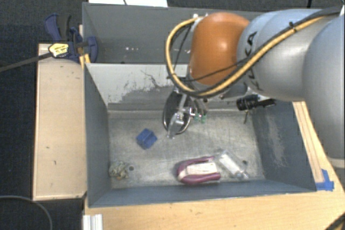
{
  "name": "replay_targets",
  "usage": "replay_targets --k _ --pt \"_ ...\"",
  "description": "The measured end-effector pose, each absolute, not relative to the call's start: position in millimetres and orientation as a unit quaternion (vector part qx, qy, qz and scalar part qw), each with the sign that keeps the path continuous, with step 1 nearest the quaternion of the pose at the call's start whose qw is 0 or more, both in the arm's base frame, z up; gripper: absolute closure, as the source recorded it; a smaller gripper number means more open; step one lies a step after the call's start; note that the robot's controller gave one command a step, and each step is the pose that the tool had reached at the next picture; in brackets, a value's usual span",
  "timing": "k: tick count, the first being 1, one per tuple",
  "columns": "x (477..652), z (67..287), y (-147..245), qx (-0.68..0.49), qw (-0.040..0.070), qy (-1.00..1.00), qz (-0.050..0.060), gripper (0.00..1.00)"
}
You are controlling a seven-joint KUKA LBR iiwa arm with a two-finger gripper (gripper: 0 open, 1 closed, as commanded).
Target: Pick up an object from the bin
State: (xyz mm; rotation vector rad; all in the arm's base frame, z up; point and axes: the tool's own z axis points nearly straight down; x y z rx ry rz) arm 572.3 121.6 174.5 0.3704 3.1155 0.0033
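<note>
My hand (pixel 176 122) hangs over the middle of the bin (pixel 98 132); I cannot tell whether it is released or clenched. The nearest thing, a small blue block (pixel 146 139), lies apart to its left. The risk I judge: descending here, the hand meets bare floor or nudges the block away.

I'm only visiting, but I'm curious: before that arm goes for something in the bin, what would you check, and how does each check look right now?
1. Things left to pick: ok. A blue block, a purple-and-white packet, a clear piece and a small grey clump lie there.
2. Gripper clear of the bin walls: ok, it hangs mid-bin.
3. Nearest thing lies alone: ok, the blue block is apart from the rest.
4. Gripper right over a thing: not ok, it seems beside the block.
5. Packet separate from clear piece: cannot tell, they seem to touch.
</note>
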Motion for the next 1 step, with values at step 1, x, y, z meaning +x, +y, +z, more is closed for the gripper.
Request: replay_targets --k 1 --pt "574.4 250.9 122.7 0.129 0.004 0.992 0.002 1.0"
